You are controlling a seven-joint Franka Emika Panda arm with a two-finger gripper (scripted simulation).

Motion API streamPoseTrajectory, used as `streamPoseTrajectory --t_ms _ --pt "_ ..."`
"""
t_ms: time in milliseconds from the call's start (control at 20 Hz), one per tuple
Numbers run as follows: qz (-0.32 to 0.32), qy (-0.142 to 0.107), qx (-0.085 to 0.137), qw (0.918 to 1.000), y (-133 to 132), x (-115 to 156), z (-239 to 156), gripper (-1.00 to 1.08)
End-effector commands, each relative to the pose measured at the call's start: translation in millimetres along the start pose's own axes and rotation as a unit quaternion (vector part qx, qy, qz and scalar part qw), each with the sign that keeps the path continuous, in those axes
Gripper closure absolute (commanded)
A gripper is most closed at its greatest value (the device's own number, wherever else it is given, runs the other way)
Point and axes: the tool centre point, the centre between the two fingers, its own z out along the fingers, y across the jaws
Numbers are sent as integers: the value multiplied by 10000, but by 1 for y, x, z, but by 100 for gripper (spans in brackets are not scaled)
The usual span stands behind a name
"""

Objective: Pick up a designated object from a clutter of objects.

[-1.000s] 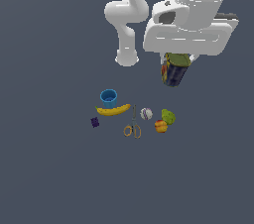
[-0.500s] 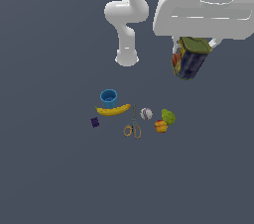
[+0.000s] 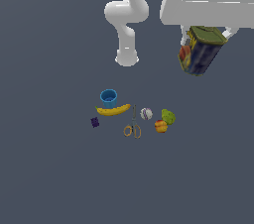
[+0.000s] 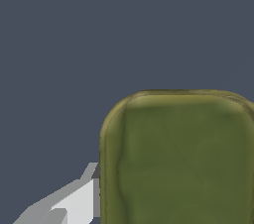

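The dark navy can [image 3: 201, 52] with an olive-green lid and a red-orange label patch hangs tilted, high above the floor at the exterior view's upper right. My gripper [image 3: 206, 34] is shut on it, just under the big white hand. In the wrist view the olive-green lid [image 4: 181, 158] fills the lower right of the frame, with one grey finger [image 4: 74, 200] beside it. The rest of the clutter lies far below: blue cup [image 3: 108, 97], yellow banana [image 3: 113, 110], orange-handled scissors [image 3: 132, 128], white ball [image 3: 146, 114], green pear [image 3: 168, 116], orange fruit [image 3: 160, 126], tiny purple piece [image 3: 95, 122].
The arm's white base [image 3: 127, 58] stands behind the clutter. The dark grey floor [image 3: 54, 168] spreads all around the small group of items.
My gripper has risen with the can in it and moved toward the exterior view's right and toward the camera. The can has tilted more. The clutter has not moved.
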Motion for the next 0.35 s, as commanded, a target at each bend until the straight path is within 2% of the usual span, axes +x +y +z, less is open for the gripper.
streamPoseTrajectory --t_ms 0,300 --pt "0 20 6 10000 -1 2 -6 108" --pt "-1 20 5 10000 -2 3 -7 108"
